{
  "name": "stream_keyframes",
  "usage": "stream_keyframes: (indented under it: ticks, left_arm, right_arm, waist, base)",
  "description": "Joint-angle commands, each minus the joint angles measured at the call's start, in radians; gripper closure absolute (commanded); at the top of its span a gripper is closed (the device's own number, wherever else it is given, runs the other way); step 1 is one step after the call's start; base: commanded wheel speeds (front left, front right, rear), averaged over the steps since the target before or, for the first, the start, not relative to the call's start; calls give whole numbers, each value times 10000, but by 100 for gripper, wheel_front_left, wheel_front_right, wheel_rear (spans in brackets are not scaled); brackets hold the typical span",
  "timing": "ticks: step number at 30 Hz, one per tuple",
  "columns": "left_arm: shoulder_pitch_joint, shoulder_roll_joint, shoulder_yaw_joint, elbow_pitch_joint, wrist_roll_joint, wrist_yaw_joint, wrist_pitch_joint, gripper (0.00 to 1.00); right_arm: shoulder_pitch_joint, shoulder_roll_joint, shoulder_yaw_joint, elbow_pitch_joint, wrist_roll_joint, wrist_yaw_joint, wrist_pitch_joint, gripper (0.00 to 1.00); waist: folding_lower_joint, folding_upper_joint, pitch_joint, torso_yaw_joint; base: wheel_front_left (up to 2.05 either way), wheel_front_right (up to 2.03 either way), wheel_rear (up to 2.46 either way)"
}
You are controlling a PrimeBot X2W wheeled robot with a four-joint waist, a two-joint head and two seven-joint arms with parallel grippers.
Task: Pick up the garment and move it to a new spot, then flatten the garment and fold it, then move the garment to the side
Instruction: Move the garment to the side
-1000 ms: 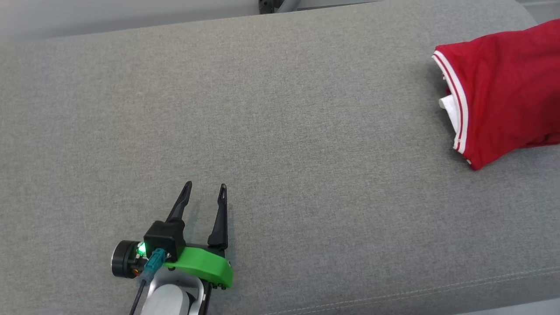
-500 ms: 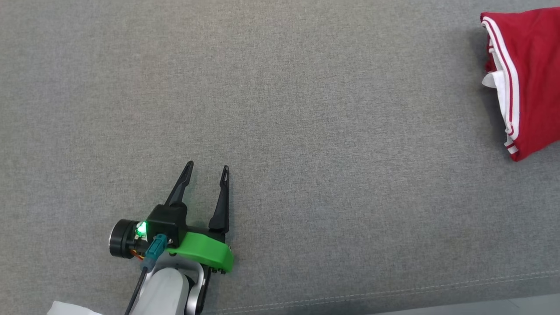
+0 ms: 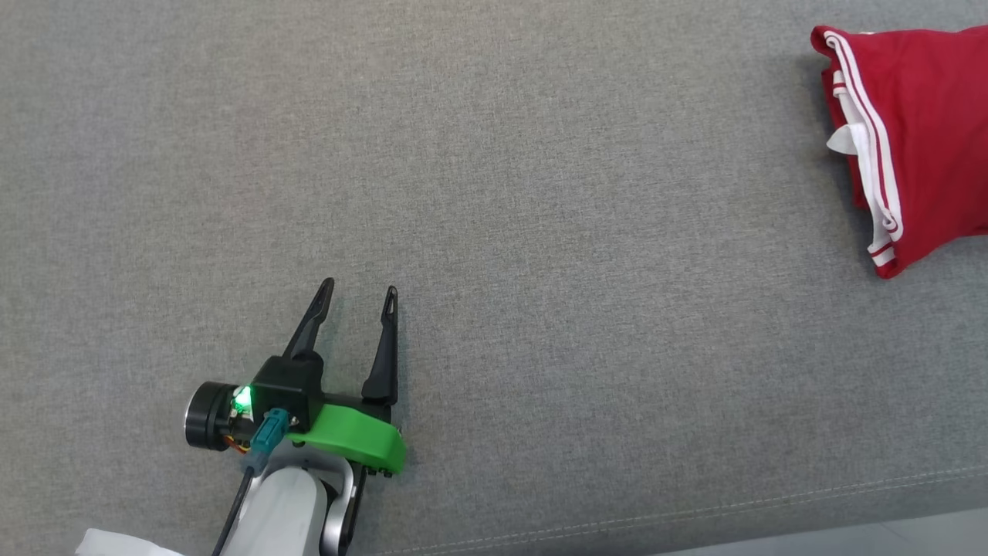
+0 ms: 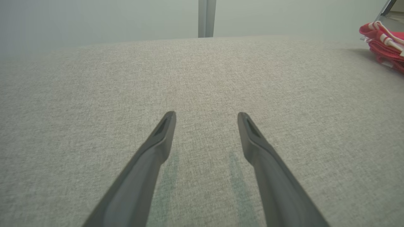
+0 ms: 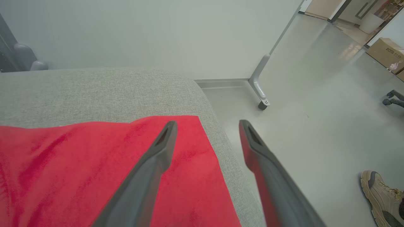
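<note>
Surface: grey cushion (image 3: pixel 540 193), woven cloth, with a stitched seam along the near edge.

Garment (image 3: pixel 918 131): red with white stripes. It lies folded at the cushion's right end, with the striped hem toward the middle and some white cloth showing in the fold. Seen from the left wrist, the garment (image 4: pixel 383 44) is a low stack by the far right corner. From the right wrist, the garment (image 5: pixel 94 170) lies fairly flat, with creases in its left part. One corner sits close to the right edge, and a narrow strip of cushion (image 5: pixel 94 91) stays bare beyond it.

Left claw (image 3: pixel 360 287): near the front edge, left of the middle and well apart from the garment. Its fingers are spread wide with nothing between them. In its own view the left claw (image 4: pixel 205 114) hangs low over bare cloth, and faint shadows lie under the fingers.

Right claw (image 5: pixel 208 122): fingers spread wide, gripping nothing. It is above the cushion's right edge, with one finger over the red cloth and the other over the floor (image 5: pixel 315 126). The inner face of the floor-side finger carries a red tint.

Beyond the cushion: pale wall, a grey foot (image 5: pixel 260 91) of a panel, a cardboard box (image 5: pixel 383 52), and a person's shoe (image 5: pixel 383 198) on the floor.
</note>
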Motion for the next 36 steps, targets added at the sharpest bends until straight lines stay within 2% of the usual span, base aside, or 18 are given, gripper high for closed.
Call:
stream_keyframes:
  ticks: [1, 6, 17, 20, 21, 25, 32, 36]
  left_arm:
    - [-106, 48, 50, -39, 77, -17, -23, 0]
    - [-10, 21, 118, -49, -107, -97, -22, 0]
    - [597, -24, 510, 96, -723, 14, -22, 0]
    - [846, -28, 747, 95, -1021, 206, -22, 0]
    - [1032, -32, 869, 54, -1196, 354, -22, 0]
    - [1370, -31, 1079, -8, -1450, 586, -22, 0]
    - [1833, -33, 1365, 157, -1589, 692, -22, 0]
    - [2019, -35, 1393, 201, -1582, 778, -22, 0]
  right_arm:
    - [5, 154, 3, -74, -103, -18, -209, 0]
    - [279, 680, 238, -317, -180, -18, -836, 0]
    - [2091, 1732, 1723, -2072, 1114, -18, -1385, 0]
    - [2986, 2064, 2001, -2956, 1790, -18, -1381, 0]
    - [3686, 2111, 2192, -3642, 2083, -18, -1385, 0]
    - [5000, 2381, 2466, -4935, 2532, -18, -1385, 0]
    - [6825, 2916, 2654, -7026, 2370, -16, -1306, 0]
    - [7801, 3354, 2340, -8095, 2034, -18, -1243, 0]
  waist:
    - [-1, 0, -241, -118]
    - [-1, 0, -947, -292]
    - [-1, 0, -2905, -689]
    - [-1, 0, -3398, -718]
    - [-1, 0, -3676, -710]
    - [-1, 0, -3992, -656]
    - [-1, 0, -4237, -513]
    - [-1, 0, -4310, -342]
  base:
    - [0, 0, 0]
    - [0, 0, 0]
    - [0, 0, 0]
    - [0, 0, 0]
    - [0, 0, 0]
    - [0, 0, 0]
    - [0, 0, 0]
    - [0, 0, 0]
